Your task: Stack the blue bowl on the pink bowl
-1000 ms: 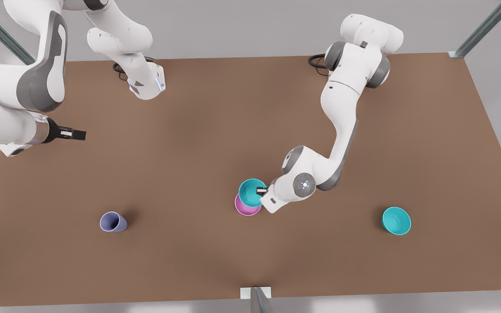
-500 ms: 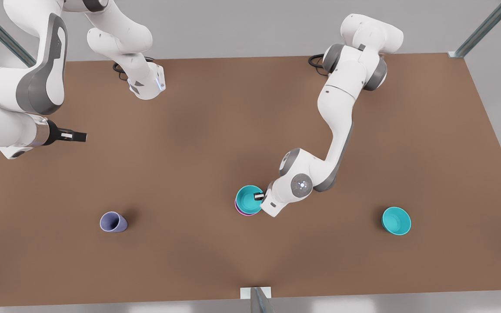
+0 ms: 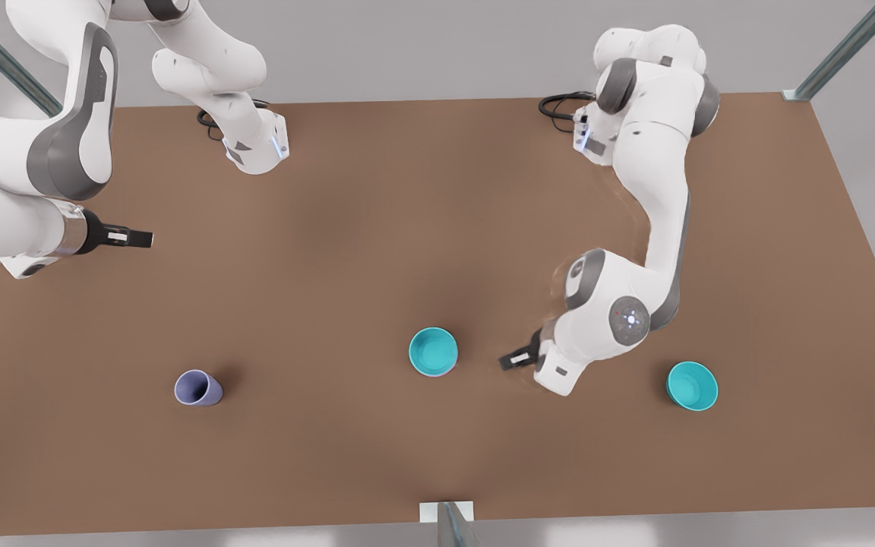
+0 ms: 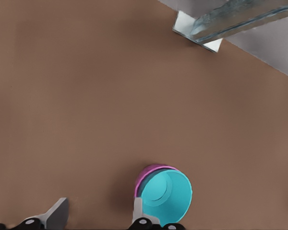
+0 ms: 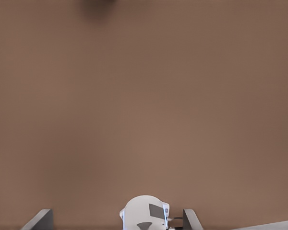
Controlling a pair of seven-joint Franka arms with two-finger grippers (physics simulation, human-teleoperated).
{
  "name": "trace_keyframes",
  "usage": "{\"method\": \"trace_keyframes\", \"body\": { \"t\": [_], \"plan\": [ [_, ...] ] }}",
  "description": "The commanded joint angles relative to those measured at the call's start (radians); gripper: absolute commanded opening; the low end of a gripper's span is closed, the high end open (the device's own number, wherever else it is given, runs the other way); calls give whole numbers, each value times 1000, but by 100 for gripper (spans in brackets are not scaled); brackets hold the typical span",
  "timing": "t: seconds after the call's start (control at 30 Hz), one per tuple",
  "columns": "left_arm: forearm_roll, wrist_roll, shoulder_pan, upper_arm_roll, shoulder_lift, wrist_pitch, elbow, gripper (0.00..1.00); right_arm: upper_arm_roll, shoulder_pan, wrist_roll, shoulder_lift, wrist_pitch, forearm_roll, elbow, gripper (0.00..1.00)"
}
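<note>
The counter carried the blue bowl nested in the pink bowl. Left hand sat beside it, open and empty; right hand waited open, well apart. Best to lift clear without nudging the stack.

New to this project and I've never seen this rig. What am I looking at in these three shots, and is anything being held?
These are simulator renders of two white Franka robot arms over a brown table. The front view looks down on the whole scene. The other two pictures come from cameras on each arm's wrist.

On the table, the blue bowl sits nested in the pink bowl. A second teal bowl stands at the front view's right and a lavender cup at its left.

Nothing is held. The left gripper is open beside the stacked bowls, apart from them. The right gripper waits open at the front view's left.
</note>
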Motion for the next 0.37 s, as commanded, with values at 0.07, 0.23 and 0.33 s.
{"method": "trace_keyframes", "body": {
  "t": [0.07, 0.23, 0.33],
  "plan": [
    [338, 399, 90, -1, -187, -548, 2, 100, -1, 0, -4, -1, 0, 2, 0, 100],
    [359, 623, 211, -24, -500, -402, -392, 100, -1, -1, -3, 0, -3, 2, 0, 100],
    [353, 623, 211, -24, -494, -465, -363, 100, -1, -1, -3, 2, -3, 2, 0, 100]
  ]
}}
